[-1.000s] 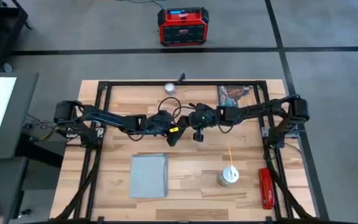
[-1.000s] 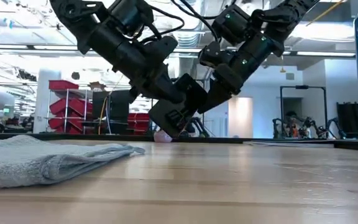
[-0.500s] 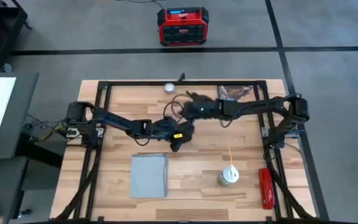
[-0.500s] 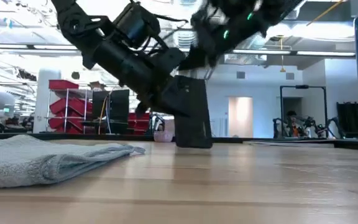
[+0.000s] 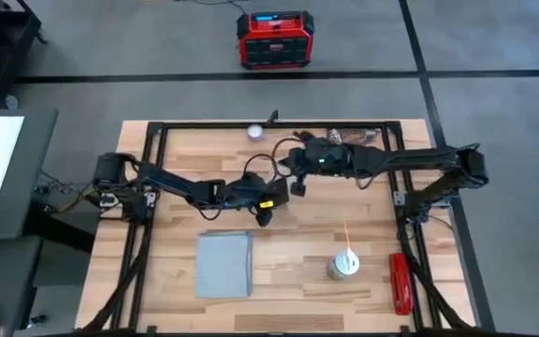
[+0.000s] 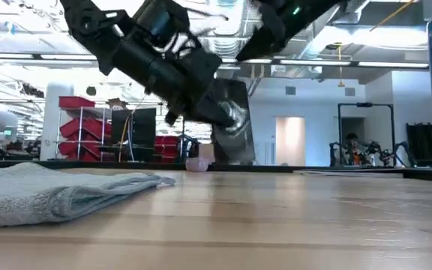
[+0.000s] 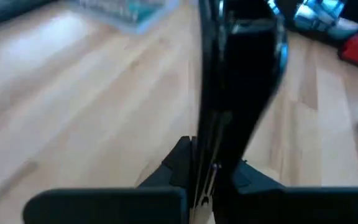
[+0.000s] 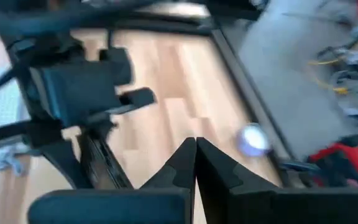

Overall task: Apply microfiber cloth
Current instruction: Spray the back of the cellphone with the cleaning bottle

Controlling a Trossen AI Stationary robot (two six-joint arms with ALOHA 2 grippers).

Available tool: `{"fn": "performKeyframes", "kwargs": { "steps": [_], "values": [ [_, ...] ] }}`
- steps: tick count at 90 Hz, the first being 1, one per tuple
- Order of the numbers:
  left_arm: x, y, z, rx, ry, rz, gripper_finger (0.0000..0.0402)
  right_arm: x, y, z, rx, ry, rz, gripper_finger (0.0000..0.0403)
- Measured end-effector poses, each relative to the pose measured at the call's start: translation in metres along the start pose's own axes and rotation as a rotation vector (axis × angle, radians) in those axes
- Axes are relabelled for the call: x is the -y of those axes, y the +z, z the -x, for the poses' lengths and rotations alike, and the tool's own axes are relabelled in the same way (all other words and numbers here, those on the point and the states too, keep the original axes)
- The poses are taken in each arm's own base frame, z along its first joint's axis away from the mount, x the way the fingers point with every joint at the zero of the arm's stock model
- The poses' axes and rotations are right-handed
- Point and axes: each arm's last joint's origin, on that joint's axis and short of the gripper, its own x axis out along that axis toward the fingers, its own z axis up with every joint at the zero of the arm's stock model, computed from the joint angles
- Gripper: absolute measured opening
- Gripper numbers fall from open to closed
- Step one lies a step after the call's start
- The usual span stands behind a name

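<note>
The microfiber cloth (image 5: pixel 225 264) lies flat on the near left part of the table, untouched; the low view shows it as a grey heap (image 6: pixel 58 193). A black phone (image 6: pixel 232 127) stands upright above the table's middle. My left gripper (image 5: pixel 265 212) is shut on it. In the left wrist view the phone (image 7: pixel 241 74) shows edge-on. My right gripper (image 8: pixel 194 146) is shut with nothing in it. It hovers beyond the left one, toward the far edge (image 5: pixel 286 161). My left gripper pinches the phone's two flat faces between its two fingers (image 7: pixel 180 163), near one end of the phone (image 7: pixel 219 155). The fingers come from the table's left, slanting down. The phone stands upright and is lifted clear of the wood.
A white wipes canister (image 5: pixel 344 265) and a red tool (image 5: pixel 400 283) sit near the right front. A small white ball (image 5: pixel 254 131) and a picture card (image 5: pixel 356 139) lie at the far edge. Bare wood lies between the cloth and the canister.
My right gripper has drawn away from the left gripper and the phone, toward the far edge. The phone, tilted between both grippers a second ago, now stands upright in the left gripper alone. It has risen a little off the table in the last half second.
</note>
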Motion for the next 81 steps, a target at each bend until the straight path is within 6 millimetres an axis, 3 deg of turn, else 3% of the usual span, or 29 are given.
{"fn": "performKeyframes", "kwargs": {
  "steps": [30, 61, 71, 81],
  "values": [
    [0.001, 0.033, 0.035, 0.084, -0.052, -0.128, 0.0003, -0.006, -0.001, 0.09, -0.039, -0.036, -0.027, 0.0],
    [-0.009, 0.035, 0.032, 0.054, -0.089, -0.202, 0.0003, -0.019, -0.022, 0.176, -0.003, -0.015, -0.167, 0.0],
    [-0.02, 0.041, 0.029, 0.074, -0.133, -0.201, 0.0003, -0.024, -0.033, 0.192, -0.013, -0.055, -0.207, 0.0],
    [-0.032, 0.049, 0.027, 0.113, -0.158, -0.2, 0.0002, -0.04, -0.045, 0.194, -0.026, -0.053, -0.228, 0.0]
  ]
}}
